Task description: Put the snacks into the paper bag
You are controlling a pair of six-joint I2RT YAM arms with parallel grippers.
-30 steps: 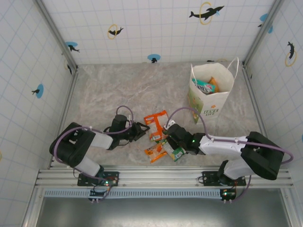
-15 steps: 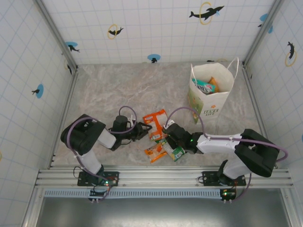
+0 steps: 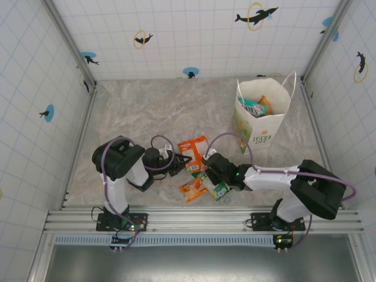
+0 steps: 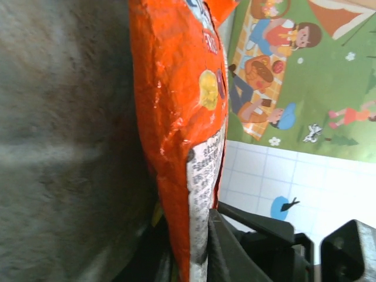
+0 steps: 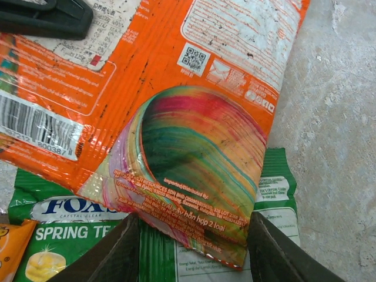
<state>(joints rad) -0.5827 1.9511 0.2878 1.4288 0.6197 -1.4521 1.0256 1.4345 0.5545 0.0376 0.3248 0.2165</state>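
Over the last second the left arm had swung its elbow in toward the middle of the table (image 3: 147, 111), and the left gripper (image 3: 181, 160) had gone from open to pinching the left edge of the big orange packet (image 3: 194, 154); the right arm had hardly shifted. From the left wrist, the packet's thin sealed edge sat clamped between the two dark fingers (image 4: 235, 252), so the hold looked narrow. The right gripper (image 3: 207, 166) hung just over the same packet's other end with its fingers (image 5: 111, 252) spread apart and gripping nothing. That closeness was probably the main risk: if the left arm lifted or pulled, the packet could have struck the right gripper or been pinned under it, and the glossy film might have slid out of so slim a pinch. The packet also overlapped a green packet (image 3: 221, 190), with a small orange packet (image 3: 192, 189) just beside it, so dragging rather than lifting would likely have scattered them. The paper bag (image 3: 261, 120), standing well apart toward the far right and already holding some snacks (image 3: 255, 107), looked light; a long reach across by the left arm could have snagged its string handles or tipped it.
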